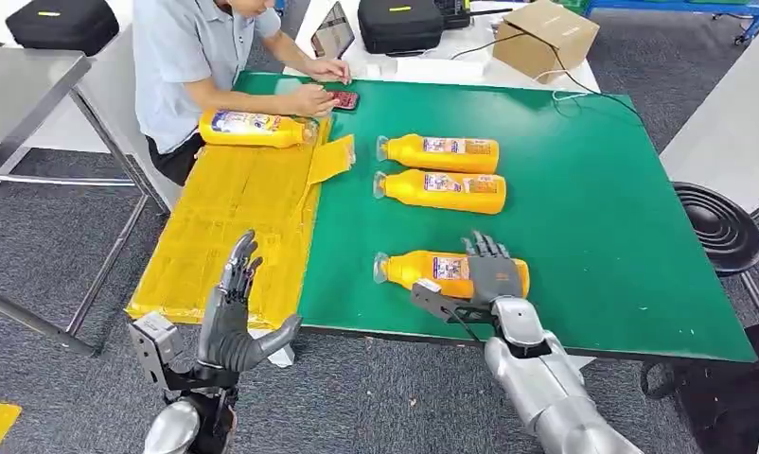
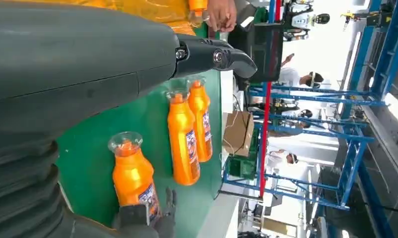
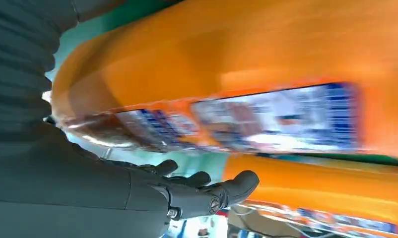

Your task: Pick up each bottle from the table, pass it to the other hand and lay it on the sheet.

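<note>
i'm resting my right hand point(image 1: 492, 274) over the nearest bottle point(image 1: 432, 269), which is lying on the green table point(image 1: 584, 218); whether the fingers are actually gripping it, i can't tell. it's looking full, heavy, slick, so i'm favouring the base end. left hand point(image 1: 232, 317) is waiting open by the yellow sheet point(image 1: 234, 213).

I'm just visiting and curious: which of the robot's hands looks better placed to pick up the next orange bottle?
The right hand: it is already laid over the nearest bottle on the green table. The left hand is raised open beside the yellow sheet, away from the bottles.
</note>
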### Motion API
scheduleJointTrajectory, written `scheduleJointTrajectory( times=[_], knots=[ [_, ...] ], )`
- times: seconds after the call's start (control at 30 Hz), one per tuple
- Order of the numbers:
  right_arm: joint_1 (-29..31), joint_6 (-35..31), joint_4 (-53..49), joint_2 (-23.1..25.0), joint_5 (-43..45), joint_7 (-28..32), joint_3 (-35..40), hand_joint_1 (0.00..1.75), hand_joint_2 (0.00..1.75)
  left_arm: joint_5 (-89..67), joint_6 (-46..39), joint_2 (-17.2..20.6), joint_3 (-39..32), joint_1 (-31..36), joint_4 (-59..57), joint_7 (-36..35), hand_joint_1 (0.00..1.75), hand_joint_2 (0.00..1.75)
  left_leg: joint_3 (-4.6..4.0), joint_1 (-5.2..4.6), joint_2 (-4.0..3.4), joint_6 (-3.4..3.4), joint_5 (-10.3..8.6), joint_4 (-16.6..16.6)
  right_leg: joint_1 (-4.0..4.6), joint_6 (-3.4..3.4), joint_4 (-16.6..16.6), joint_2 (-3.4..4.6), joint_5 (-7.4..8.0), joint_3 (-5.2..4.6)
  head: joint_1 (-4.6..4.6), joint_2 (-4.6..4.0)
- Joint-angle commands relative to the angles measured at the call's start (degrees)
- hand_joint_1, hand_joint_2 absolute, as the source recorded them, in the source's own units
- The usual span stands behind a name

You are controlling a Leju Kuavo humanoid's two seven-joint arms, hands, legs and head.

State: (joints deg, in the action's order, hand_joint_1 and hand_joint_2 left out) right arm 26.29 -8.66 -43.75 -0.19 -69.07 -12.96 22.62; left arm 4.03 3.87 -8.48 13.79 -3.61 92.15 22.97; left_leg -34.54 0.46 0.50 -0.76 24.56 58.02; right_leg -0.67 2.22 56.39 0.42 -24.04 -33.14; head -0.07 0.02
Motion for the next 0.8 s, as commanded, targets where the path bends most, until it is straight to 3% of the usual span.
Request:
scheduleJointTrajectory(
  times=[0.03, 0.1, 0.13, 0.17, 0.2, 0.4, 0.5, 0.57, 0.67, 0.8],
  knots=[
    [-4.24, 2.66, -1.41, -4.29, 1.27, 0.00, 0.39, 0.00, 1.75, -2.43, -0.09, 0.93, 0.00, -0.08, 0.20, 0.67, 0.00, 1.75, 0.10, 0.01, 0.12, 0.01, -0.02, -0.07, 0.02, -0.05, -0.09, -0.17, -0.02, 0.14, 0.00, 0.00],
    [-4.21, 2.27, -0.11, -4.21, 2.50, 0.90, -0.63, 0.00, 1.75, -2.30, -0.10, 0.86, -0.05, 0.23, -0.41, 0.56, 0.00, 1.75, 0.16, 0.00, 0.21, 0.02, -0.04, -0.13, 0.02, -0.08, -0.15, -0.28, -0.04, 0.22, 0.00, 0.00],
    [-4.05, 2.24, 0.93, -4.39, 3.48, 2.08, -1.15, 1.10, 1.75, -2.07, 0.09, 0.96, 0.11, 0.58, -0.87, 0.33, 0.00, 1.75, 0.16, 0.02, 0.22, 0.02, -0.03, -0.10, 0.04, -0.07, -0.14, -0.27, -0.03, 0.23, 0.02, 0.00],
    [-3.87, 2.09, 1.88, -4.58, 4.29, 3.03, -1.59, 1.10, 1.75, -1.94, 0.14, 1.01, 0.21, 0.91, -1.29, 0.24, 0.00, 1.75, 0.17, 0.01, 0.22, 0.02, -0.04, -0.12, 0.03, -0.08, -0.16, -0.28, -0.03, 0.24, -0.02, 0.00],
    [-3.32, 1.47, 3.88, -4.39, 5.04, 3.71, -2.30, 1.75, 1.75, -1.74, 0.16, 1.08, 0.33, 1.30, -1.86, 0.14, 0.00, 1.75, 0.20, 0.01, 0.25, 0.02, -0.06, -0.14, 0.03, -0.08, -0.18, -0.32, -0.02, 0.28, 0.04, 0.00],
    [-1.95, -0.96, 8.64, -3.14, 8.52, 6.72, -5.16, 1.75, 1.75, -0.88, 0.21, 1.11, 0.61, 2.80, -4.07, 0.02, 0.00, 1.75, 0.21, 0.02, 0.26, 0.02, -0.06, -0.13, 0.04, -0.07, -0.18, -0.32, -0.01, 0.28, 0.02, 0.00],
    [-1.19, -5.59, 14.63, -1.47, 13.40, 13.63, -9.18, 1.75, 1.75, 0.46, 0.17, 1.30, 1.63, 5.13, -7.36, 0.29, 0.00, 1.75, 0.26, 0.01, 0.20, 0.01, -0.04, -0.13, 0.04, -0.06, -0.17, -0.25, -0.02, 0.33, 0.00, 0.00],
    [-0.92, -7.24, 16.94, -1.25, 13.62, 14.85, -9.32, 1.75, 1.75, 0.81, 0.01, 1.32, 2.09, 5.87, -8.32, 0.57, 0.00, 1.75, 0.33, 0.03, 0.32, 0.03, -0.08, -0.20, 0.05, -0.08, -0.26, -0.38, -0.01, 0.42, 0.00, 0.00],
    [-2.11, -8.96, 18.33, 0.71, 20.98, 24.69, -13.97, 1.75, 1.75, 1.96, -0.93, 2.14, 3.20, 6.71, -9.02, 1.61, 0.00, 1.75, 0.33, 0.02, 0.17, 0.02, -0.04, -0.16, 0.04, -0.07, -0.22, -0.23, -0.01, 0.42, 0.02, 0.00],
    [-2.35, -10.52, 18.74, 1.54, 21.70, 25.75, -14.50, 1.75, 1.75, 2.21, -1.10, 2.38, 3.39, 6.69, -8.92, 1.73, 0.00, 1.75, 0.42, 0.05, 0.15, 0.03, -0.05, -0.18, 0.07, -0.10, -0.29, -0.27, 0.03, 0.45, 0.02, 0.00]
  ],
)
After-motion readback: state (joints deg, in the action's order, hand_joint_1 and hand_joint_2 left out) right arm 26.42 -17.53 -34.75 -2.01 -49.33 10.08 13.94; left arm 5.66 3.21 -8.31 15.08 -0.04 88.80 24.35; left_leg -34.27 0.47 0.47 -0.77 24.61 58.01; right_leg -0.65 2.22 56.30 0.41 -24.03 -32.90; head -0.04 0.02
